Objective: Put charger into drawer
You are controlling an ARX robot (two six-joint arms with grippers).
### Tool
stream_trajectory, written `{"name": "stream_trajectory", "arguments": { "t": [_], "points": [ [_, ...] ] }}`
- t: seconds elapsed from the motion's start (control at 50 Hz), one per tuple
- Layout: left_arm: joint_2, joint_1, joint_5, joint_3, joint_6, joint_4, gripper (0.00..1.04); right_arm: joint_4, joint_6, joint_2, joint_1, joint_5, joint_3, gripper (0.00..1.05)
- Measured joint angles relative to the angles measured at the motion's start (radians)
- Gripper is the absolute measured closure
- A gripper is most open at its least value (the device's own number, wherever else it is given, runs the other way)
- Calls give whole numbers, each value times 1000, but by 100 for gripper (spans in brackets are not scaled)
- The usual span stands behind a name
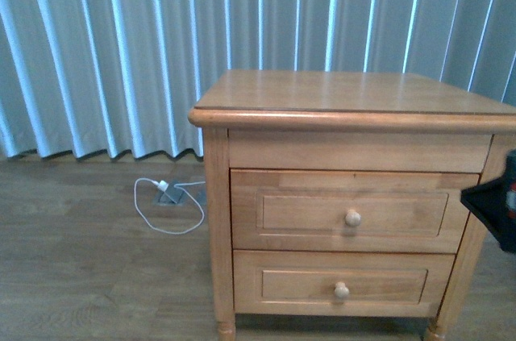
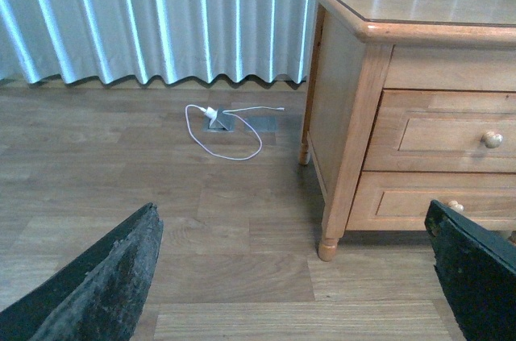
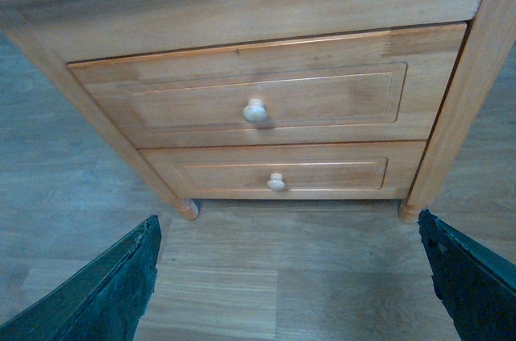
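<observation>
Closed drawer (image 3: 258, 99) ahead of the right claw (image 3: 286, 276), fingers spread wide, left claw (image 2: 294, 276) likewise spread, above bare floor (image 2: 234, 220)

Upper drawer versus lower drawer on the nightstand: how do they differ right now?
The upper drawer sits directly under the top rail; the lower drawer sits near the floor. The upper drawer's front looks taller and its recessed panel wider than the lower drawer's. Both are shut, honey-coloured wood, each with one round pale knob.

The drawer (image 1: 352, 210) is shut, so its inside is hidden. The right claw (image 1: 493, 204) is cut off at the front view's edge. A white charger shows left of the nightstand.
</observation>
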Motion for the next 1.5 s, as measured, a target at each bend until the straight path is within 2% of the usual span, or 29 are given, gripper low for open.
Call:
{"name": "stream_trajectory", "arguments": {
  "t": [0.22, 0.5, 0.641, 0.821, 0.921, 0.981, 1.101, 1.181, 1.381, 1.501],
  "points": [
    [0, 0, 0, 0, 0, 0, 6, -169, -17, -301, -86, -100, -141, 9],
    [0, 0, 0, 0, 0, 0, 6, -435, -26, -685, -250, -222, -245, 9],
    [0, 0, 0, 0, 0, 0, 6, -439, -26, -762, -314, -223, -267, 9],
    [0, 0, 0, 0, 0, 0, 6, -431, -27, -766, -317, -217, -270, 9],
    [0, 0, -1, 0, 0, 0, 6, -161, -103, -815, -275, -61, -380, 25],
    [0, 0, 0, 0, 0, 0, 6, -95, -129, -845, -256, -27, -410, 36],
    [0, 0, 0, 0, 0, 0, 6, -97, -152, -889, -224, 3, -435, 55],
    [0, 0, 0, 0, 0, 0, 6, -121, -159, -923, -140, 103, -451, 71],
    [0, 0, 0, 0, 0, 0, 6, -157, -168, -987, -108, 110, -472, 104],
    [0, 0, 0, 0, 0, 0, 6, -182, -168, -1022, -108, 111, -485, 103]
  ]
}}
